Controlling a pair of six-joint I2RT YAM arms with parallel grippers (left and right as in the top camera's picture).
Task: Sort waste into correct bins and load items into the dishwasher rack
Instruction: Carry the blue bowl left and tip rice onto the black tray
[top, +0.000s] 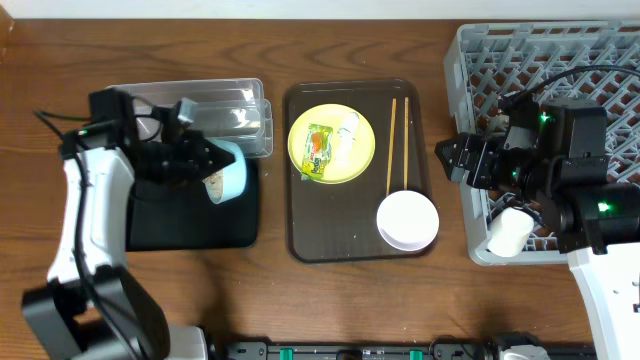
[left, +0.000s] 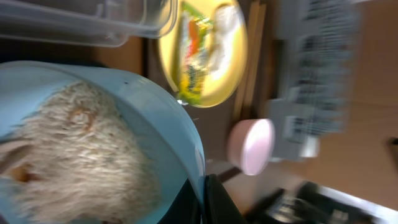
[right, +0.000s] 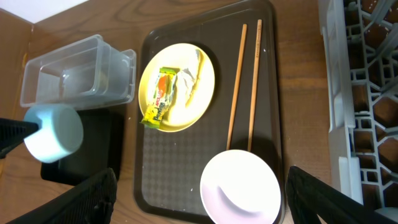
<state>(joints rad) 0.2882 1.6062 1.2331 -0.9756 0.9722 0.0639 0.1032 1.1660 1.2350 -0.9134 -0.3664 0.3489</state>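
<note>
Blue bowl (top: 228, 170) clamped by the left gripper (top: 210, 158), tipped over the black tray (top: 190, 225) beside the clear tub (top: 200, 100), rice (left: 81, 149) plain from the left wrist, hidden from the right, right gripper (top: 447, 160) open by the rack's (top: 470, 60) edge.

On my left pincer (top: 210, 163) I can't see the fingertips behind the light blue bowl (left: 161, 130) (cropped at the frame edge); beyond the pincer the dishwasher rack (left: 311, 68) blurs.

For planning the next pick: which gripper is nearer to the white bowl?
Right. The right gripper is right of the brown tray, near the white bowl; the left gripper is across that tray, gripping the light blue bowl.
</note>
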